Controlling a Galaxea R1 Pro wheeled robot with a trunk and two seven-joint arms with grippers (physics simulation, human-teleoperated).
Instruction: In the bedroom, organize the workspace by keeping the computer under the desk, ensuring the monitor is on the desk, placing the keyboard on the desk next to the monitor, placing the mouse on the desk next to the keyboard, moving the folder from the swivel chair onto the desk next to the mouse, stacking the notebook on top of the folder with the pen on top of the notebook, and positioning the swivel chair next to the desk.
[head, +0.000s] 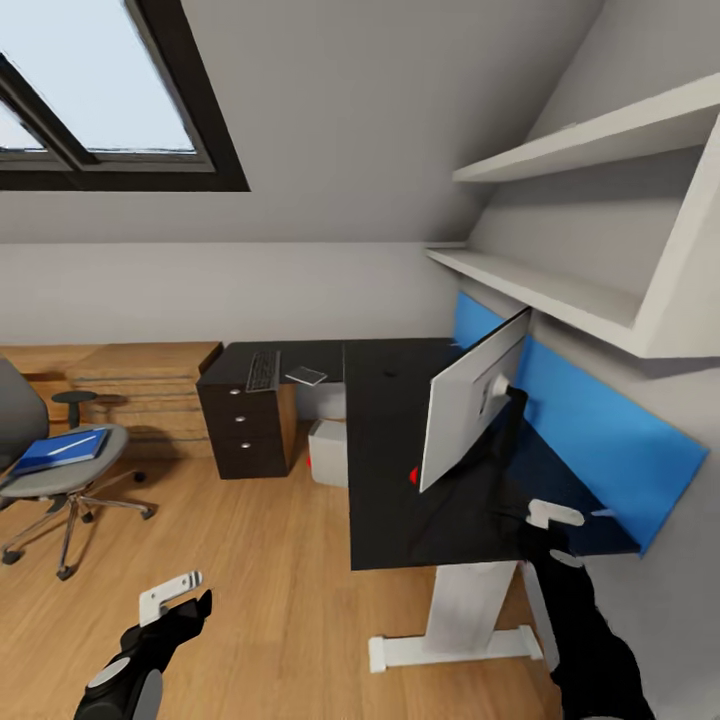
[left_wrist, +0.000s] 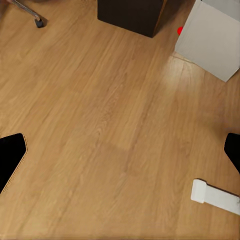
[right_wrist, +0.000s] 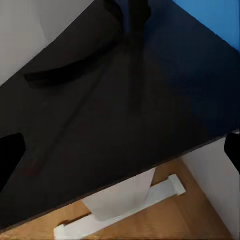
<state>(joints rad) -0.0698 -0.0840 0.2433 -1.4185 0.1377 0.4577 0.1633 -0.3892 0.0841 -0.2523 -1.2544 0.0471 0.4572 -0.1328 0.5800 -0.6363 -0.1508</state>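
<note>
1. Right, my left claw (head: 178, 592) hangs over the wooden floor (head: 260, 560), spread wide, grasping nothing.
2. My right claw (head: 556, 532) hovers above the desk (head: 390, 520) at its near right corner, fingers parted and empty.
3. The monitor (head: 470, 400) stands on the desk, along its blue back edge.
4. The keyboard (head: 263, 370) lies on the desk's far left end, above the dark drawer unit (head: 245, 430).
5. The computer (head: 327, 452) sits under the desk.
6. The swivel chair (head: 55, 470) stands well apart, carrying the blue folder (head: 60, 450).

Monitor (head: 470, 400) upright on desk (head: 400, 500) – keyboard (head: 262, 371) far end; computer (head: 328, 452) beneath.
</note>
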